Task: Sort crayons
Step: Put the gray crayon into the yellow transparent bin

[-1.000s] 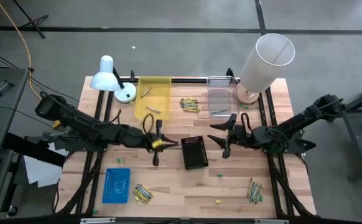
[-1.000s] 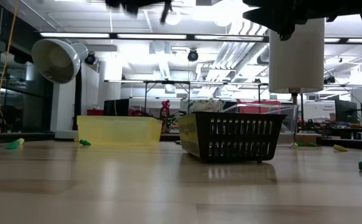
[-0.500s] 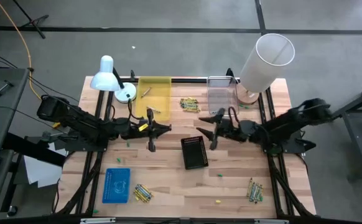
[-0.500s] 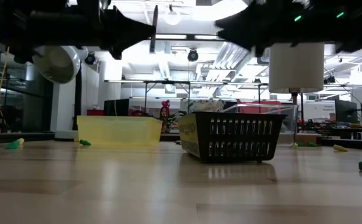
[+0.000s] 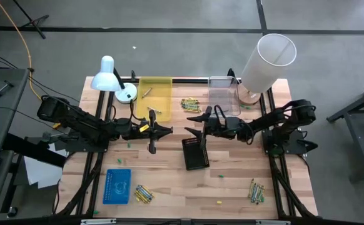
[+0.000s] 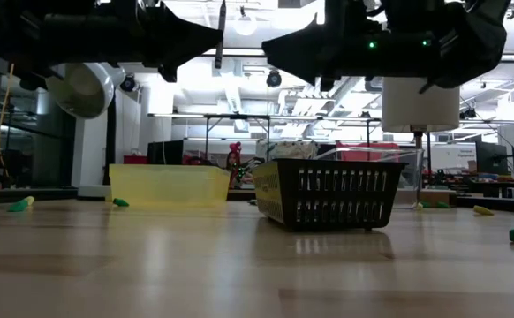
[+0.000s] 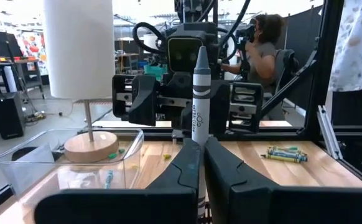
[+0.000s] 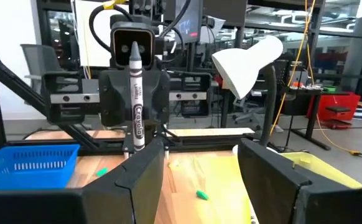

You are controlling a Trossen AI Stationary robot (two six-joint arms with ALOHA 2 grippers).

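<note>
My left gripper is over the middle of the table, pointing level toward the table's right, shut on a grey crayon that stands upright. The crayon also shows in the low view and the right wrist view. My right gripper faces it from the right, a short gap away, half open with nothing between its fingers. Loose crayons lie in piles on the table: far middle, near left, near right. My left gripper pinches the crayon's middle between its two fingertips. The fingers come level from the table's left and lie across the crayon. The crayon stands upright, pointed end up, lifted well clear of the table.
A yellow tray and a clear tray sit at the far side. A black basket is just below the grippers and a blue basket is near left. A white desk lamp and a white-shaded lamp stand at the far edge.
My right gripper has moved toward the table's left and down, up to my left gripper, staying open. My left gripper first went toward the far edge and down with the crayon, which came upright, then kept still.
</note>
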